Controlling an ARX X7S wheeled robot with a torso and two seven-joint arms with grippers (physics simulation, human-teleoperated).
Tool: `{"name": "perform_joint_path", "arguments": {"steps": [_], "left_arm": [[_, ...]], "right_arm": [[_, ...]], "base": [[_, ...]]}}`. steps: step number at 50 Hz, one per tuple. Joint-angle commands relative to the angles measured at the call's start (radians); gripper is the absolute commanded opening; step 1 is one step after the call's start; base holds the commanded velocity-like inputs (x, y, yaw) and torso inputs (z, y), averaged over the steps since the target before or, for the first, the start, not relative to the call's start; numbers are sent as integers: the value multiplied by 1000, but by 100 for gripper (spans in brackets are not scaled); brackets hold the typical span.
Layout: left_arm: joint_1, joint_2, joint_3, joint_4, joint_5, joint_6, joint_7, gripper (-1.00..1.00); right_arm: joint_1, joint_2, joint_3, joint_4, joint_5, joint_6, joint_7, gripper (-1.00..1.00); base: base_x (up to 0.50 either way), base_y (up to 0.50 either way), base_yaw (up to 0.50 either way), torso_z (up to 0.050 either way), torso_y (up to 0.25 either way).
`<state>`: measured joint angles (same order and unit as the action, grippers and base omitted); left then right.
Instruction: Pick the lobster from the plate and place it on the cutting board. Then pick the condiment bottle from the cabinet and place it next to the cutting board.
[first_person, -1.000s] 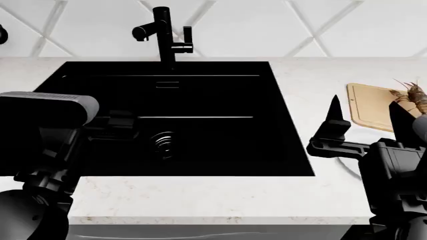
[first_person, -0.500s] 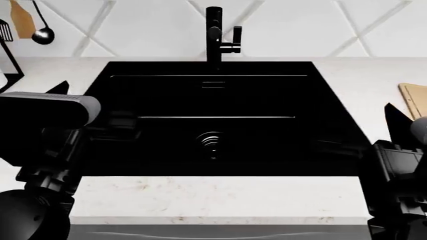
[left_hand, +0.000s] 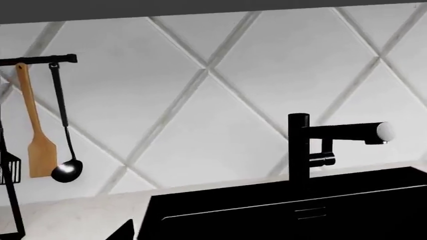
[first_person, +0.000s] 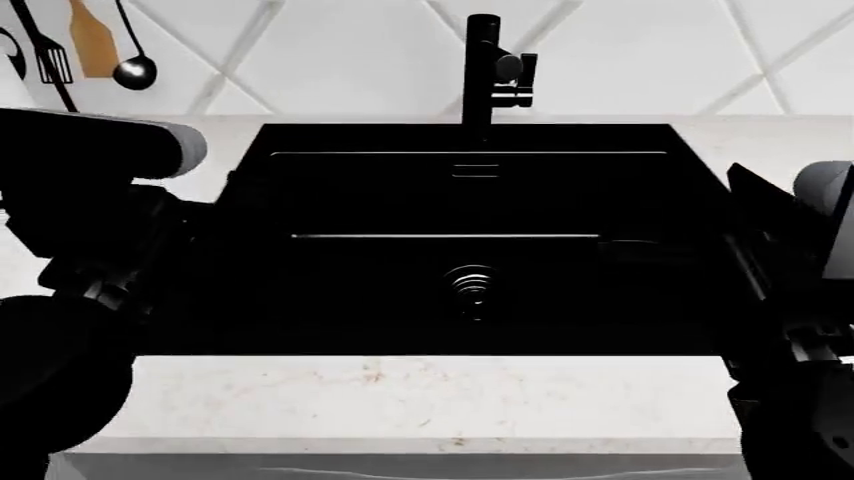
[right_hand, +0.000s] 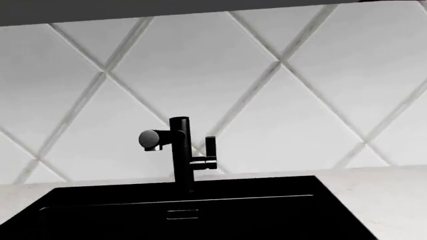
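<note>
One black sink (first_person: 467, 250) fills the middle of the head view, a deep rectangular basin set into a pale speckled counter (first_person: 400, 400). Inside it sits a single round drain (first_person: 470, 283) and nothing else that can be made out. One black tap (first_person: 487, 65) stands at the sink's back edge, against a white wall of diamond-shaped tiles (first_person: 347, 50). At the far left of that wall, utensils hang from a dark rail (left_hand: 40, 60): a wooden spatula (left_hand: 40, 150), a black ladle (left_hand: 65, 170), and part of a slotted tool (left_hand: 9, 167) cut off by the frame edge. Two dark robot arms frame the sink, the left arm (first_person: 94, 220) over the counter at the left and the right arm (first_person: 801, 290) at the right. Neither gripper's fingers can be seen clearly against the black basin, so whether they are apart or together cannot be told. The lobster, plate, cutting board and condiment bottle appear in none of the three views. The right wrist view shows only the tap, sink rim, counter and tiles.
</note>
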<state>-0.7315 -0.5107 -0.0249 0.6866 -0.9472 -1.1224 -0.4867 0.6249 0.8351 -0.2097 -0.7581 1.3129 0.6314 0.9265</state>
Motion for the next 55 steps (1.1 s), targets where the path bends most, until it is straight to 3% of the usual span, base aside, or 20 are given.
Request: {"name": "perform_joint_path", "arguments": {"steps": [1,10,55], "left_arm": [[-172,-4,39,-141,-45,-58,56,100],[-302,7,84,-248,-50,-78,105,100],[-291,-4,79,-236,-95,-80,79,100]], "right_arm": [[232,25,-25,91,250,106,33,100],[346,36,-51,153,317,162,37,100],[374,54,-50,129,346,168,52,100]], "base": [[0,0,0,0,0],[18,0,0,0,0],[164,0,0,0,0]]}}
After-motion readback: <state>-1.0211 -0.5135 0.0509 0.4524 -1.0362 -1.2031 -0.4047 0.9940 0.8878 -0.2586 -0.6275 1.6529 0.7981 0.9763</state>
